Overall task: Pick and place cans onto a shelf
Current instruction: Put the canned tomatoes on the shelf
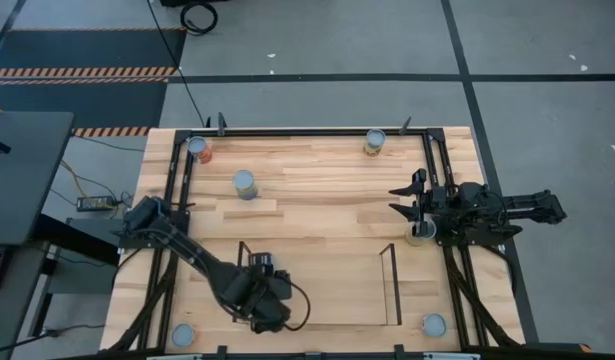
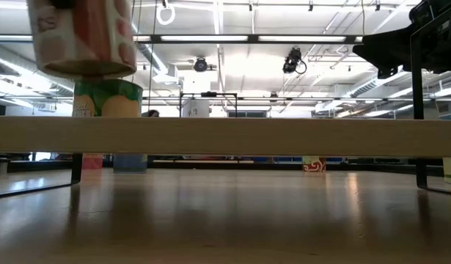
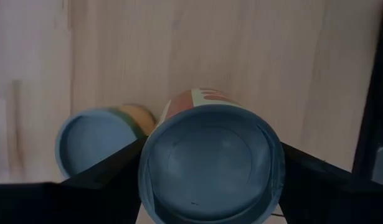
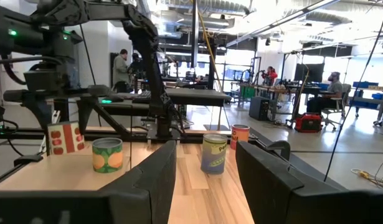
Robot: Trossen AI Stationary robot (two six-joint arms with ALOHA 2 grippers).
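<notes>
Above the shelf (image 1: 317, 285), left claw (image 1: 262, 295) grips 1 red-labelled can (image 3: 211, 163) beside another can (image 3: 94, 140); right claw (image 1: 419, 210) hangs empty, parted.

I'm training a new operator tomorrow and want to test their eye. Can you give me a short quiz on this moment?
1. What is the left pincer gripping?
A. nothing
B. a red and white can
C. a cable
2. True or false: the right pincer is shut on a can.
3. In the low view, what stands on the shelf just below the red and white can?

Key
1. B
2. False: its fingers stand apart with nothing between them.
3. A green and yellow can.
</notes>
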